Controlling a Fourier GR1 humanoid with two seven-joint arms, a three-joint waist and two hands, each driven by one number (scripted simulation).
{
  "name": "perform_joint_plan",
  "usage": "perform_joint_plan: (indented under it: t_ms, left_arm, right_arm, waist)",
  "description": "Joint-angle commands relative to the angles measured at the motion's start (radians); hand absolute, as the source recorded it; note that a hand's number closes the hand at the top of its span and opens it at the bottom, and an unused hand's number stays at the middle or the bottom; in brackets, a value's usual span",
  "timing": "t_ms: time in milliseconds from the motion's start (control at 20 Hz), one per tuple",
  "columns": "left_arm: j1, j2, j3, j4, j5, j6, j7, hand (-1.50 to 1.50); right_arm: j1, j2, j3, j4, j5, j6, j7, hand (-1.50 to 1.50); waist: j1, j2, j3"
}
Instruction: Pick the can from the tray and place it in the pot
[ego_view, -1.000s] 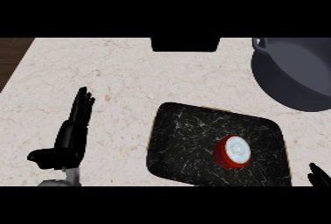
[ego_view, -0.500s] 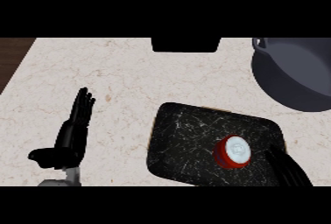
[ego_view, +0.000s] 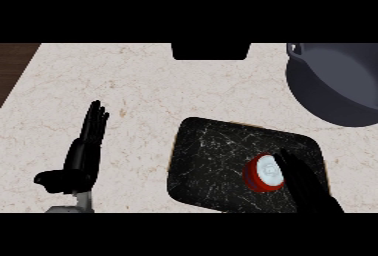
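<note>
A red can with a white top (ego_view: 263, 173) stands upright on the right part of a dark marbled tray (ego_view: 214, 160). My right hand (ego_view: 304, 182) comes up from the lower right, its straight fingers lying just to the right of the can and partly over the tray; it is open and holds nothing. The dark grey pot (ego_view: 336, 80) sits at the upper right, cut off by the view's edge. My left hand (ego_view: 83, 155) rests open at the left, fingers pointing up, far from the tray.
A black rectangular object (ego_view: 210, 51) sits at the counter's far edge, top centre. The counter's left edge shows dark wood (ego_view: 15, 62) beyond it. Pale speckled counter lies between my left hand and the tray.
My right hand has risen further from the lower right corner and now reaches alongside the can. The left hand, can, tray and pot have not moved.
</note>
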Motion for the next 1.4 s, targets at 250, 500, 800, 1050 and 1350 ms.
perform_joint_plan:
  t_ms: [250,500,800,1050,1350]
  left_arm:
    - [-0.036,0.001,0.04,0.013,-0.019,-0.014,0.036,0.0]
    - [-0.018,-0.027,0.047,0.025,-0.011,-0.029,-0.001,0.0]
    - [-0.009,-0.045,0.018,0.033,-0.048,-0.016,-0.006,0.0]
    - [-0.002,-0.06,0.021,0.015,-0.056,-0.013,-0.002,0.0]
    - [0.073,-0.04,0.018,-0.095,-0.046,-0.054,0.031,0.0]
  right_arm:
    - [-0.009,-0.002,-0.077,0.148,-0.023,-0.072,-0.107,-1.5]
    - [-0.09,0.056,-0.069,0.27,0.016,-0.104,-0.106,-1.5]
    - [-0.23,0.076,-0.068,0.334,0.111,-0.155,-0.124,1.5]
    - [-0.111,0.072,-0.039,0.292,0.145,-0.27,-0.181,1.5]
    - [-0.163,0.105,-0.051,0.288,0.161,-0.272,-0.177,1.5]
  waist:
    - [-0.004,0.0,0.0]
    - [-0.003,0.0,0.0]
    - [0.0,0.001,0.0]
    - [-0.004,-0.001,0.0]
    - [-0.001,-0.001,0.0]
